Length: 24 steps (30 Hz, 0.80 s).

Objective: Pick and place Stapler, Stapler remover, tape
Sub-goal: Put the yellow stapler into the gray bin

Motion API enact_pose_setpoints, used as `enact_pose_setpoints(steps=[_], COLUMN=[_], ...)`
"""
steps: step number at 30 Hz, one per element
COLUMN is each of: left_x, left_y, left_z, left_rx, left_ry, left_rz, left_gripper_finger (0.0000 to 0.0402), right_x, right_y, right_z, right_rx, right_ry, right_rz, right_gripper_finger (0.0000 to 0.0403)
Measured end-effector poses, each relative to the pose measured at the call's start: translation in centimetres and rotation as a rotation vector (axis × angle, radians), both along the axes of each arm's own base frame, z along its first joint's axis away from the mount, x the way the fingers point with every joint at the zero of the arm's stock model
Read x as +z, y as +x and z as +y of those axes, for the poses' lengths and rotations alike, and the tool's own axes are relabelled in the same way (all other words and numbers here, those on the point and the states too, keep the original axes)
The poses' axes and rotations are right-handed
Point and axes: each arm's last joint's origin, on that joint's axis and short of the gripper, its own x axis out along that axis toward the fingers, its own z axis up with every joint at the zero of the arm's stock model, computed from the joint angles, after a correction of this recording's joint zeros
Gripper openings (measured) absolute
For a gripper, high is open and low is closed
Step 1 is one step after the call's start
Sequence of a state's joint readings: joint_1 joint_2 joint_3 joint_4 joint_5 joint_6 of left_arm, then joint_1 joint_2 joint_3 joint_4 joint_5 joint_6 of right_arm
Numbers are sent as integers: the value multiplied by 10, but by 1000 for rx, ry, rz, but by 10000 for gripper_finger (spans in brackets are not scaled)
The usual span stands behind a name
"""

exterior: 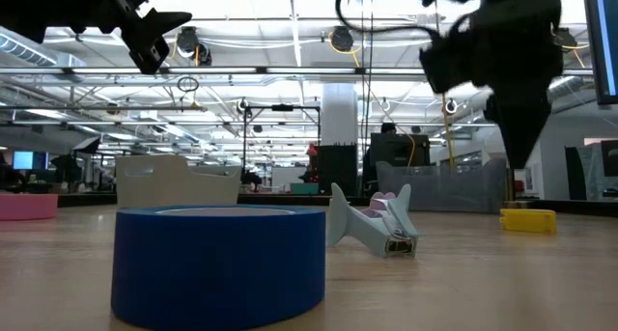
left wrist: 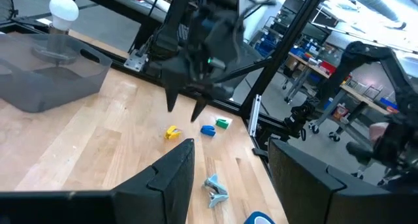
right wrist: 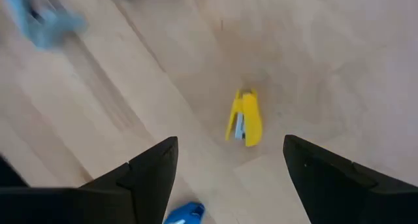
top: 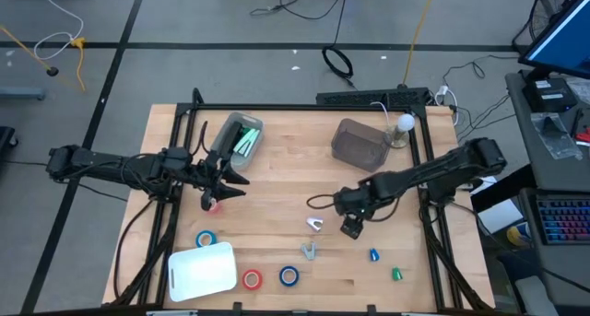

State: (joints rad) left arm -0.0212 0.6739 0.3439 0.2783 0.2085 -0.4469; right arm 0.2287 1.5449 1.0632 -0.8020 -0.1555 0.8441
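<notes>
At the bottom centre of the high view, a blue tape roll (top: 289, 275) and a red tape roll (top: 252, 279) lie on the wooden counter (top: 277, 182), just right of a white bin (top: 201, 268). A green stapler (top: 397, 274) and a blue stapler (top: 373, 255) sit toward the lower right. A grey staple remover (top: 308, 251) rests just above the blue roll, and another blue tape roll (top: 206, 238) lies above the white bin. A pale staple remover (top: 315, 224) sits near the middle.

Right of it, the right end effector (right wrist: 230, 142) hangs above the counter with its fingers spread wide and empty. A yellow stapler (right wrist: 244, 118) lies flat on the wood below the gap.

Left of centre, the left end effector (top: 230, 185) is raised off the counter, its fingers apart with nothing between them. A pink tape roll (top: 213, 204) lies just beside it.

Toward the top of the frame stand a clear bin (top: 241, 136) holding green items and a grey bin (top: 359, 143).
</notes>
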Motion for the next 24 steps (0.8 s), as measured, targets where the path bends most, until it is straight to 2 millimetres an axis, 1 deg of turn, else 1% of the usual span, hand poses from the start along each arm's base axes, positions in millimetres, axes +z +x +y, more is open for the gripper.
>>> enact_pose_setpoints(steps=[3, 12, 22, 24], left_x=[-2, -2, -2, -2], left_y=[0, 0, 0, 0], left_z=[0, 0, 0, 0], left_rx=[0, 1, 2, 2], left_ry=[-11, -26, -33, -33], left_rz=[19, 29, 31, 31], left_gripper_finger=[198, 198, 198, 198], right_x=[-9, -11, -35, -38], right_y=[2, 4, 15, 16], right_z=[0, 0, 3, 3], right_rx=[4, -4, -5, -5], right_ry=[-5, -23, -43, -49], right_rz=[42, 26, 79, 78], right_gripper_finger=[270, 273, 274, 274])
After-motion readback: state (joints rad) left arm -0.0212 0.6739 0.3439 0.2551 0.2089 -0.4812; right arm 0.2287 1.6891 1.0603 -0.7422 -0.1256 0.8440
